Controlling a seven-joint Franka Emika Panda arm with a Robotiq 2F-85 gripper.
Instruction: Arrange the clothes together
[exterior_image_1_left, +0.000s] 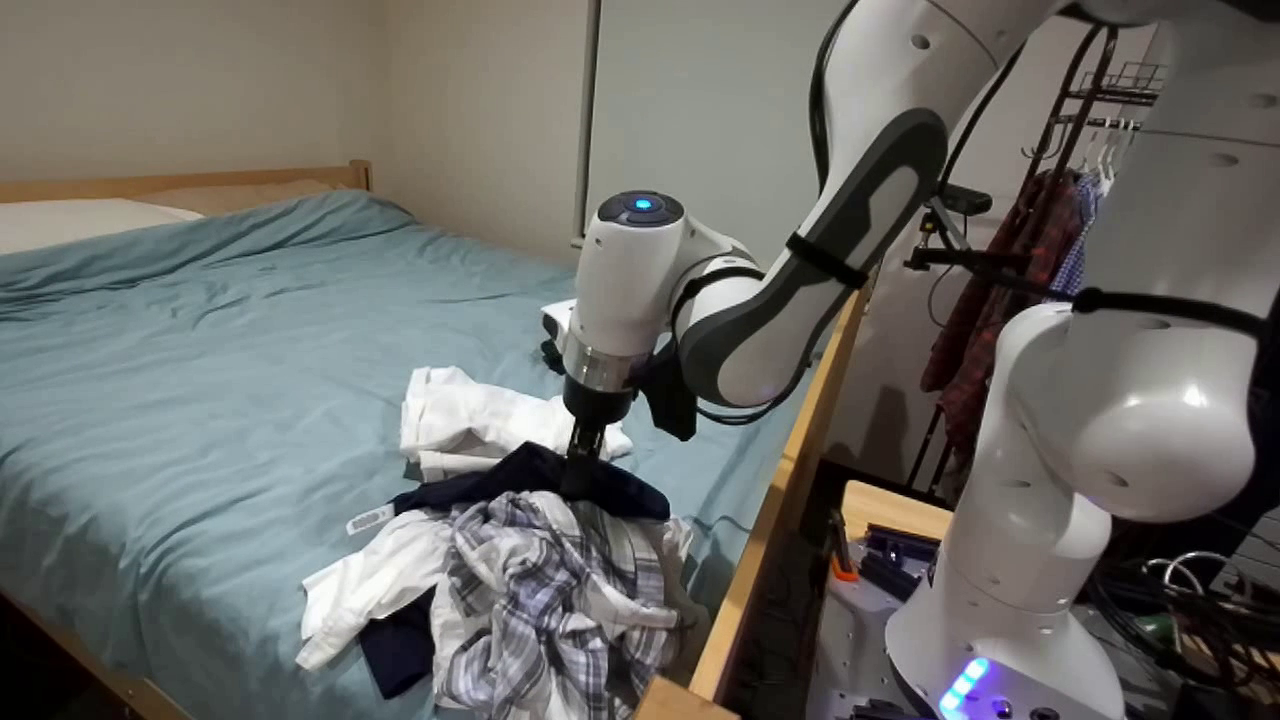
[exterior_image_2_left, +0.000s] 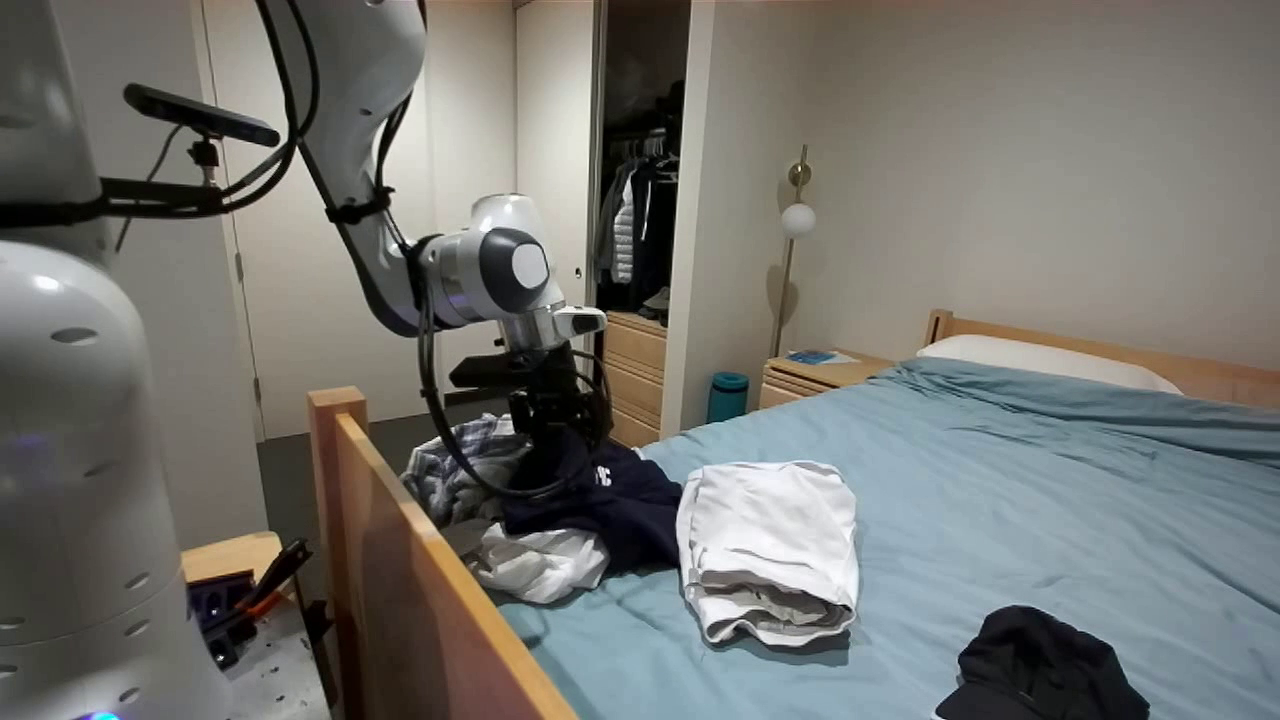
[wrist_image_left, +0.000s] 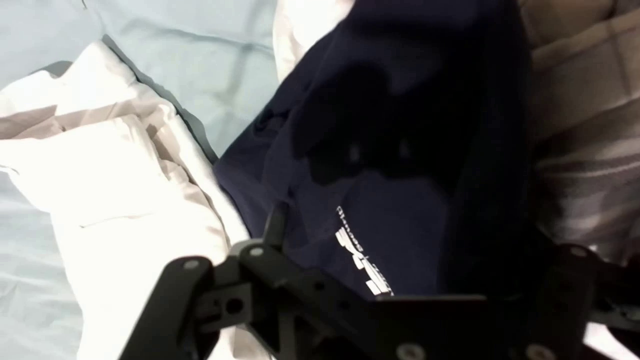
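Observation:
A navy garment with white print (exterior_image_1_left: 500, 480) lies on top of a heap at the bed's corner, and it also shows in the other views (exterior_image_2_left: 625, 500) (wrist_image_left: 320, 215). A crumpled plaid shirt (exterior_image_1_left: 545, 600) (exterior_image_2_left: 455, 465) and white cloth (exterior_image_1_left: 385, 570) (exterior_image_2_left: 545, 565) lie in the heap. A folded white garment (exterior_image_2_left: 770, 540) (exterior_image_1_left: 480, 415) (wrist_image_left: 130, 200) lies beside the navy one. My gripper (exterior_image_1_left: 583, 465) (exterior_image_2_left: 560, 415) points down onto the navy garment. In the wrist view the gripper (wrist_image_left: 415, 235) has its fingers apart over navy cloth; the right finger is lost in the dark.
The blue bedspread (exterior_image_1_left: 250, 370) (exterior_image_2_left: 960, 500) spreads beyond the clothes. A wooden bed board (exterior_image_1_left: 790, 470) (exterior_image_2_left: 440, 560) stands between the robot base and the heap. A black cap (exterior_image_2_left: 1040, 670) lies on the bed. Clothes hang on a rack (exterior_image_1_left: 1060, 220) behind the arm.

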